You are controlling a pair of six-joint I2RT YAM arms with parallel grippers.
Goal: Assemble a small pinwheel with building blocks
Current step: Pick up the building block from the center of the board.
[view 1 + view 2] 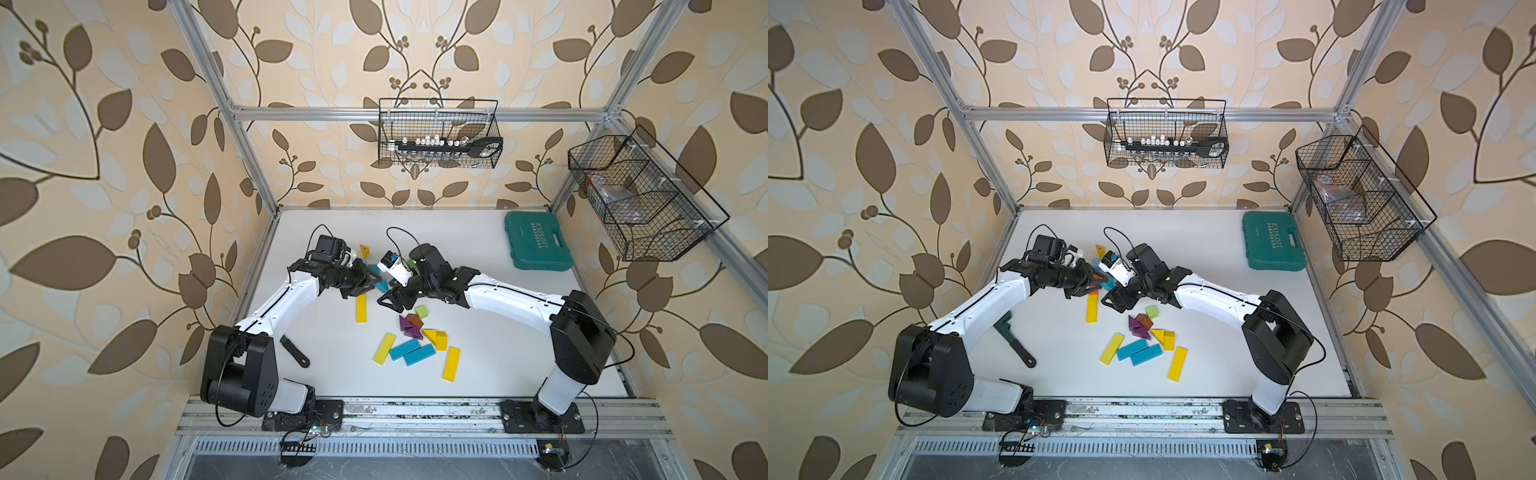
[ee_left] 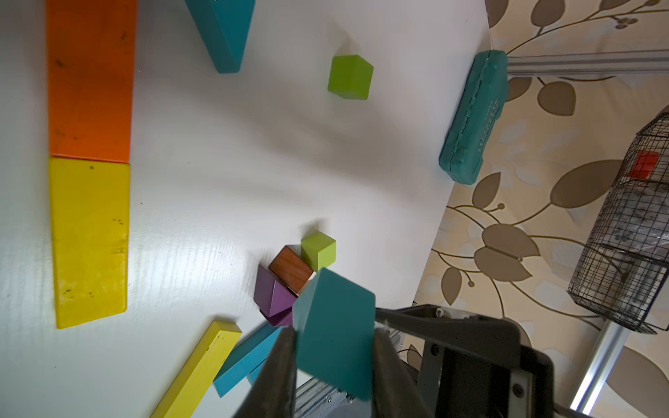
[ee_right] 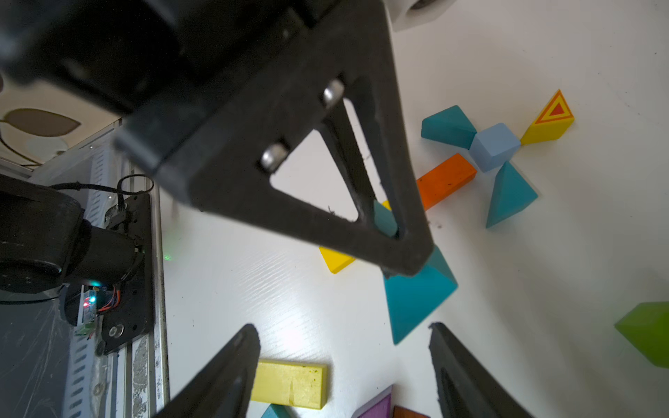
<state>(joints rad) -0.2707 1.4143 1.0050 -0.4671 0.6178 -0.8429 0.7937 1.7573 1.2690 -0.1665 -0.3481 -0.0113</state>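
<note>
Your left gripper (image 2: 333, 336) holds a teal wedge (image 3: 416, 296) tight between its fingers, over the middle of the table (image 1: 498, 353). You cannot tell if the wedge touches the surface. Your right gripper (image 3: 342, 327) stands wide with nothing inside, just beside the left one, so the room between them is small.

The started pinwheel lies just beyond them: a light-blue cube (image 3: 494, 146) with two more teal wedges (image 3: 447, 123), a yellow wedge (image 3: 550, 119) and an orange bar (image 3: 447, 177) around it. In both top views the arms cover most of it.

Loose blocks (image 1: 415, 340) lie nearer, and a tool case (image 1: 538, 241) sits by the far right edge.
</note>
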